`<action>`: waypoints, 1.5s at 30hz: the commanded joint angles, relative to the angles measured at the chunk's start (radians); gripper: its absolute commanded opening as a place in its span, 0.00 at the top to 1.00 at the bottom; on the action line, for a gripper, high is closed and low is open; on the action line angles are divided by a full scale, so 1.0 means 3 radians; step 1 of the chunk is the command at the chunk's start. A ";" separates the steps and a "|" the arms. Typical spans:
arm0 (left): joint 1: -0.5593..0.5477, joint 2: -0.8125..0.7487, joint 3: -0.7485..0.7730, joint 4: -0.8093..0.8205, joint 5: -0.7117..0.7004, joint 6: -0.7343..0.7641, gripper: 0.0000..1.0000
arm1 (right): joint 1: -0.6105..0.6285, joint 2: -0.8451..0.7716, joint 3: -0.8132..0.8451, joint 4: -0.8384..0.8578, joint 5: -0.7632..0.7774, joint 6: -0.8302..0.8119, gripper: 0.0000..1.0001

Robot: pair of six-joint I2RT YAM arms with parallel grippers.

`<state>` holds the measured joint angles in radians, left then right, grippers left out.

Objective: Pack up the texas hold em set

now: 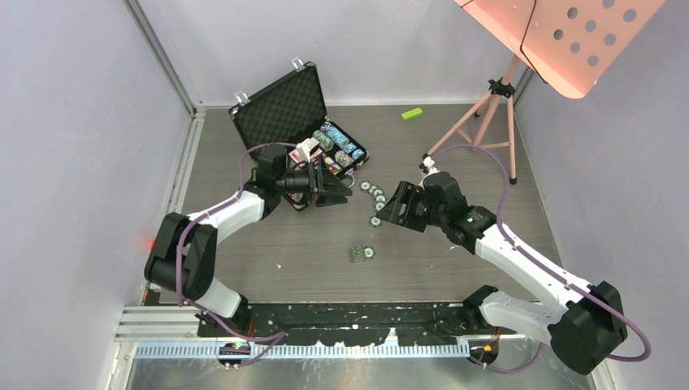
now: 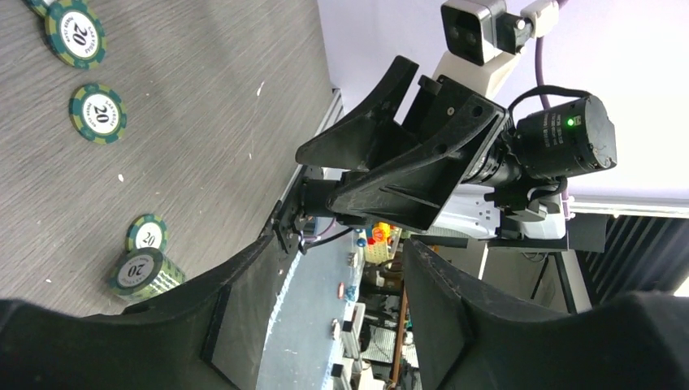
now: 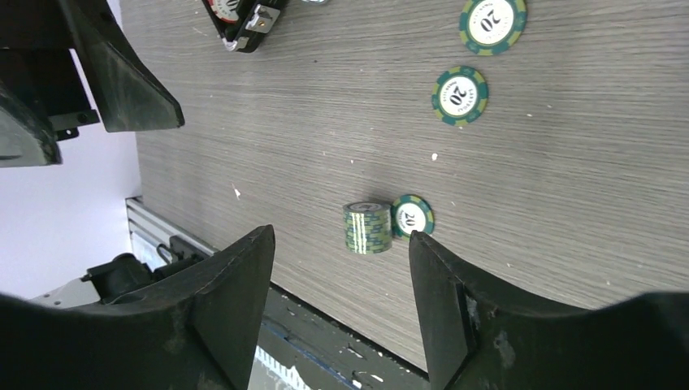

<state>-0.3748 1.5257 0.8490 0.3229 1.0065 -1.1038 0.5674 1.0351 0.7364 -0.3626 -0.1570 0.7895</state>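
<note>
Two black robot hands point at each other over the grey wooden desk [image 1: 268,252], and that is our first worry. The left hand [image 1: 341,193] is unclenched, its fingers apart with nothing between them. The right hand [image 1: 390,205] is the same, spread and holding nothing. They are near each other, tip facing tip. If both reach for the same spot, we think they could bump.

Between the two hands lie some loose green round chips [image 1: 375,195] marked 20. They lie flat on the desk. We think fingers could slide over a flat chip, or push it away and not lift it.

Out past the right hand's fingertips a short stack of green striped chips [image 3: 367,227] lies on its side. One more green chip [image 3: 413,216] lies right beside it, maybe touching. If a finger hits the side of the stack, we think it could roll and the chips could come apart. A squeeze could also catch the lone chip and tilt the lot.

The small black briefcase with dark foam lining [image 1: 280,110] stands open just beside the left hand. Rows of chips sit in it. The left arm is very close to its front edge, so a wide swing could shove the case or shake the chips out of their rows.
</note>
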 commanded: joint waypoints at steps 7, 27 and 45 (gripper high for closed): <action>-0.0032 -0.0071 -0.0167 -0.0064 -0.0122 0.0191 0.40 | -0.0080 0.0345 0.0270 0.0016 -0.0094 0.0047 0.33; -0.1144 -0.0846 -0.0504 -0.1912 -0.2512 0.0524 0.04 | -0.0048 0.0661 0.0425 -0.0584 0.0493 -0.0099 0.29; 0.1015 -0.1571 -0.0438 -0.2654 -0.2026 0.1107 0.00 | 0.1280 0.1548 0.1096 -0.0742 0.1431 0.0176 0.35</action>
<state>-0.1543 1.0634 0.6819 -0.4191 0.3389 -0.8227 0.9108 1.4471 0.9981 -0.6052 0.2199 0.8104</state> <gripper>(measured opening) 0.994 0.685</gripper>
